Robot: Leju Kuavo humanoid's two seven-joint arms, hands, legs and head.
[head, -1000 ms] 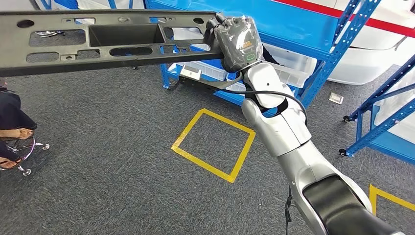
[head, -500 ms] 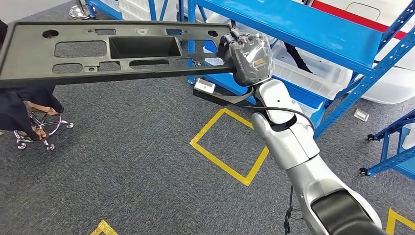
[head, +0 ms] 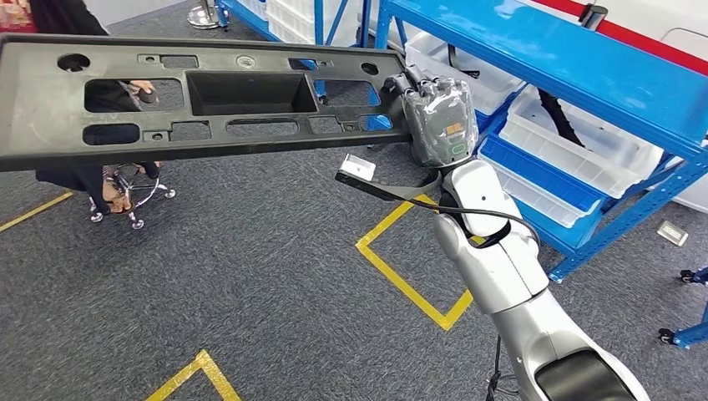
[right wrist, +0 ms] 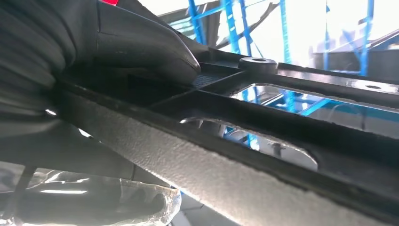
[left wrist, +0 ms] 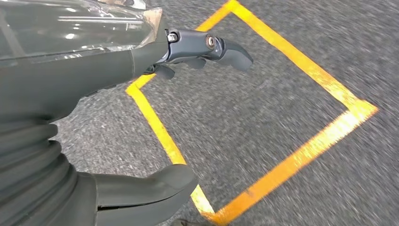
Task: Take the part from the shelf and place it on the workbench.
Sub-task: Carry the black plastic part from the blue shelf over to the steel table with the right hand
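A: R robot hand (head: 438,117)?
B: Clamped on one end of the long black part (head: 200,96), thumb (right wrist: 141,44) pressed on its ribbed face. Clear plastic wrap over the hand.

A: Where's the part?
B: Up in the air, roughly level, reaching out to the left of the hand, over grey carpet (head: 250,276). No surface under it.

A: L robot hand (left wrist: 84,94)?
B: Holds nothing, fingers (left wrist: 221,47) and thumb spread, above a yellow taped square (left wrist: 301,150) on the floor.

A: Around it?
B: Blue shelf (head: 576,75) w/ white bins (head: 576,159) just behind the R hand. Yellow square (head: 409,280) below the arm. Person on a wheeled stool (head: 125,188) behind the part's far end, partly hidden by it.
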